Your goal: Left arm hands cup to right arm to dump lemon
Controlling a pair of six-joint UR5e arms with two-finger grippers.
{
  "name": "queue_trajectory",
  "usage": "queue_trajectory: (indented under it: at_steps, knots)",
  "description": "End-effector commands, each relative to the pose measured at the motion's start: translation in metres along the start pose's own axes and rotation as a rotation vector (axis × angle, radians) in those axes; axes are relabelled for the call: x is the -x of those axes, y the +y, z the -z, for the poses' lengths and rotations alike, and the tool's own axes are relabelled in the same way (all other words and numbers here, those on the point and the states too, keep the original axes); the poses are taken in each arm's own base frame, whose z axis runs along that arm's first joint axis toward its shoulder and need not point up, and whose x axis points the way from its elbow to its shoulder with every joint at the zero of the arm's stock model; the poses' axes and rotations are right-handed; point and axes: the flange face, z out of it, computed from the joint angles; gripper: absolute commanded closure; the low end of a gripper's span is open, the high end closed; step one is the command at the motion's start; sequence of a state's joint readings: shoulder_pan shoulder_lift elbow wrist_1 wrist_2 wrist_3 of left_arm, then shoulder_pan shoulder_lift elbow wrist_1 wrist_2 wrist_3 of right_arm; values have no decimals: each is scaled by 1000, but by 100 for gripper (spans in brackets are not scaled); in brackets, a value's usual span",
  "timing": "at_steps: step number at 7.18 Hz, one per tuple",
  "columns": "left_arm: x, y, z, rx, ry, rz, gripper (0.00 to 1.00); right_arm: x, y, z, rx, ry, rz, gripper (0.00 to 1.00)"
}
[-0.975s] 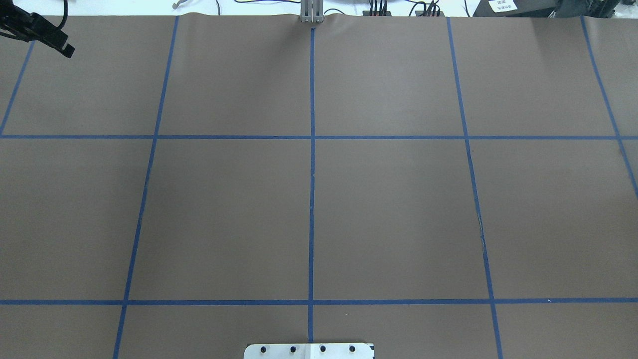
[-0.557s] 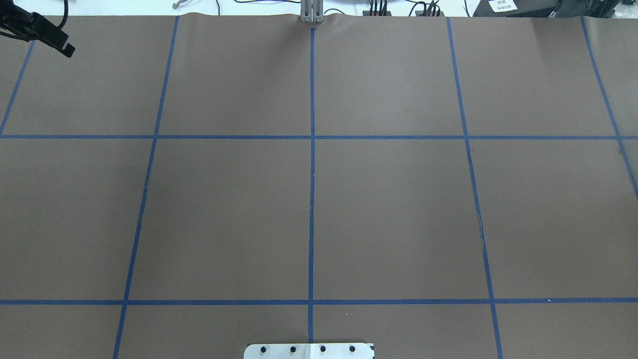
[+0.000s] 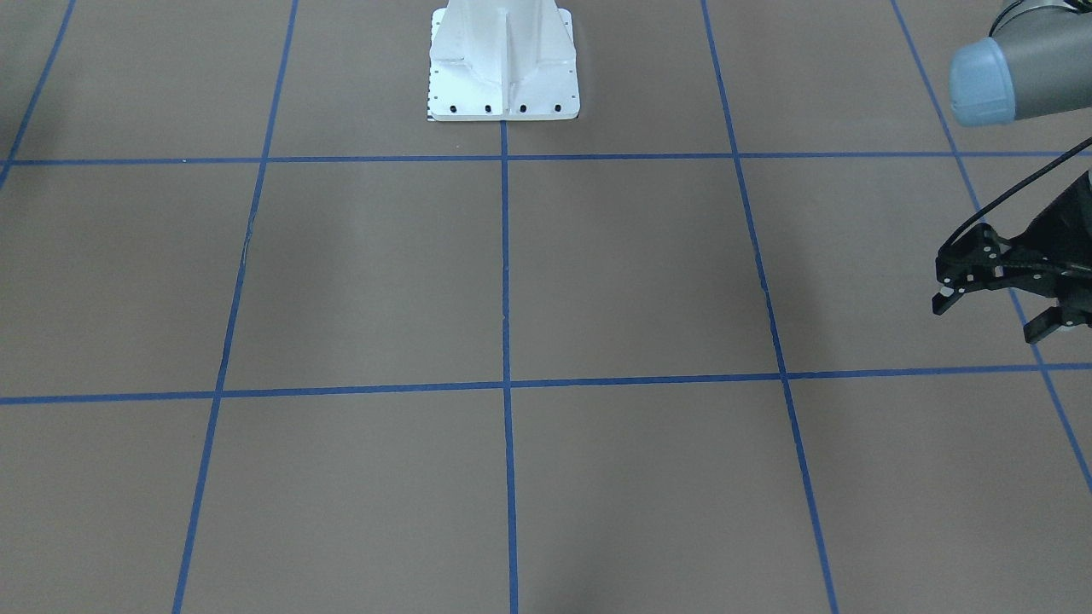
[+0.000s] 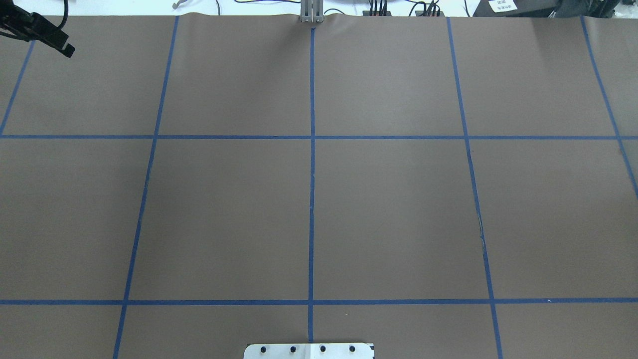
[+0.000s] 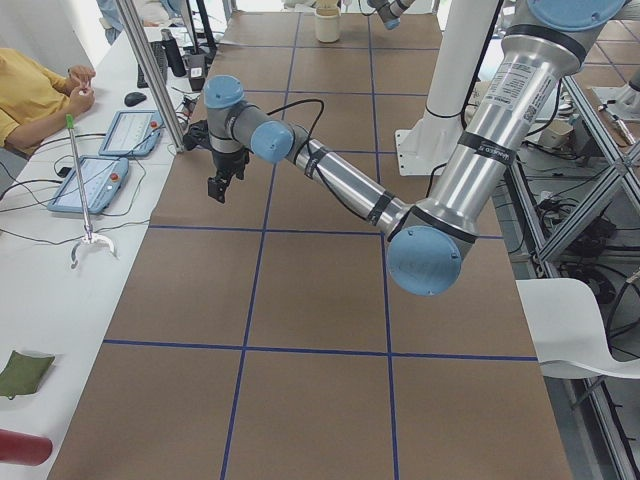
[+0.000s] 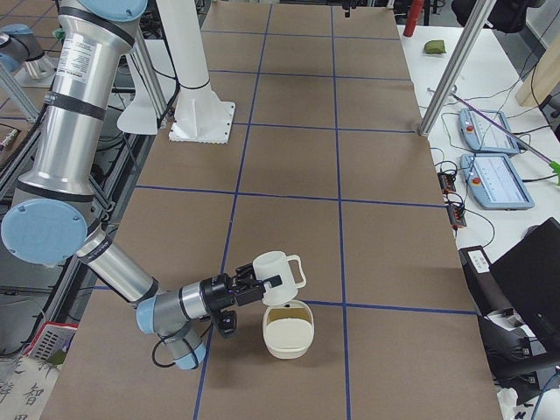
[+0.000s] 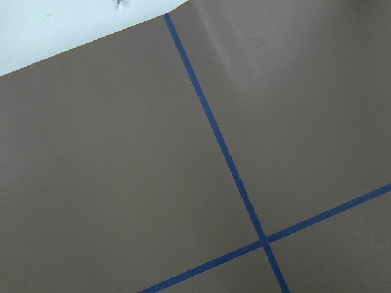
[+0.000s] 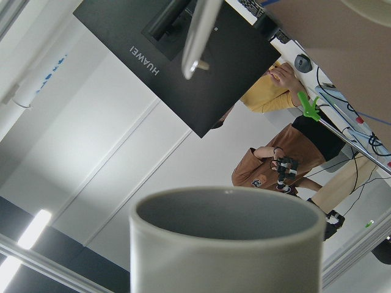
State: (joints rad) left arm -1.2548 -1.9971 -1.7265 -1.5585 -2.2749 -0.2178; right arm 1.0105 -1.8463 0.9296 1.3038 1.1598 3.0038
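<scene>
The white cup [image 6: 278, 276] is off the table at the tip of my right gripper [image 6: 252, 290], tipped on its side over a cream container [image 6: 287, 331]. Only the exterior right view shows this gripper, and it is shut on the cup. In the right wrist view the cup's grey rim [image 8: 227, 215] fills the lower frame and the room looks upside down. No lemon is visible. My left gripper [image 3: 994, 315] is open and empty above the table's far left part. It also shows in the exterior left view [image 5: 216, 187].
The brown mat with blue tape lines [image 4: 312, 199] covers the table. The white robot base [image 3: 503, 64] stands at the near edge. Operators' pendants [image 6: 490, 179] and a post [image 6: 446, 79] stand along the far side. A person [image 5: 35, 90] sits there.
</scene>
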Motion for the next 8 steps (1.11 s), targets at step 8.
queue_trajectory:
  at_steps: [8]
  knots:
    - [2,4,-1,0,0,0,0,-5,4,7,16,83,219,100]
